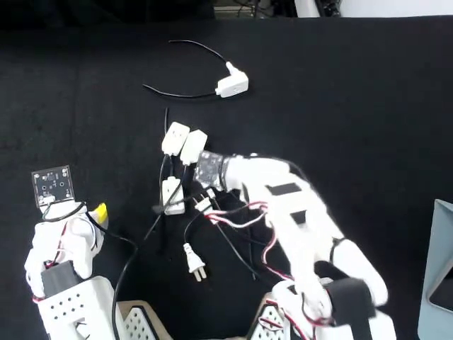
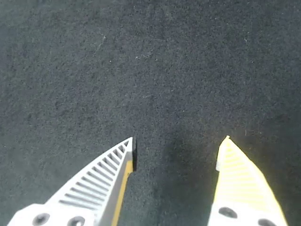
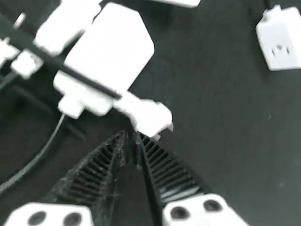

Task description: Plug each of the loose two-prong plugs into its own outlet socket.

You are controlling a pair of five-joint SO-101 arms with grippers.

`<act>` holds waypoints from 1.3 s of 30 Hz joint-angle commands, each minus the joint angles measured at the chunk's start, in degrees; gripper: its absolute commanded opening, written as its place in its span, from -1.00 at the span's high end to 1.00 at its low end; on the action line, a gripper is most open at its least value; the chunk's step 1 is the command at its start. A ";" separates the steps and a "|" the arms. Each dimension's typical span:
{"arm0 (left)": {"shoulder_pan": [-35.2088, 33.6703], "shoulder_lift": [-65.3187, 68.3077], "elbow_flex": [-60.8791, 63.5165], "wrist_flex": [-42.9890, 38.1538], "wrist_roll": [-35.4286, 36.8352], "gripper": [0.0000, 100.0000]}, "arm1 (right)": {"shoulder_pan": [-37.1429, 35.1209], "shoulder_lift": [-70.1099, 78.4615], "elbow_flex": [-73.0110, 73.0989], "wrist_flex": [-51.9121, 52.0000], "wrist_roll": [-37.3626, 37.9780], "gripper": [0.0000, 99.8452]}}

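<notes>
Sockets [image 1: 192, 146] amid tangled cords [image 3: 87, 80], loose plug [image 1: 195, 263] nearby, right claw [image 3: 136, 136] closed.

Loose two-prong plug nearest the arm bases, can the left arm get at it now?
Likely yes: the plug lies uncovered on the cloth, and the left tool is open and empty.

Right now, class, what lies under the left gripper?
Under the left gripper lies the bare black table cloth; nothing rests on it between the open fingers. Whatever lies directly beneath those fingers is covered and cannot be seen.
</notes>
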 commanded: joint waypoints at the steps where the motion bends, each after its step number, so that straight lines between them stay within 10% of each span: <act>1: 0.48 -0.53 -0.48 -0.26 0.09 0.43 | 1.41 -5.49 -9.54 17.41 -5.19 0.98; 8: 0.48 -0.53 -0.48 -0.26 0.09 0.43 | 1.14 -4.44 -17.80 29.98 -13.54 0.97; 23: 0.48 -0.53 -0.48 -0.26 0.09 0.43 | -1.14 10.15 -11.21 12.22 -5.71 0.37; 39: 0.48 -0.53 -0.48 -0.26 0.09 0.43 | -4.57 14.02 -7.08 -4.04 -5.80 0.36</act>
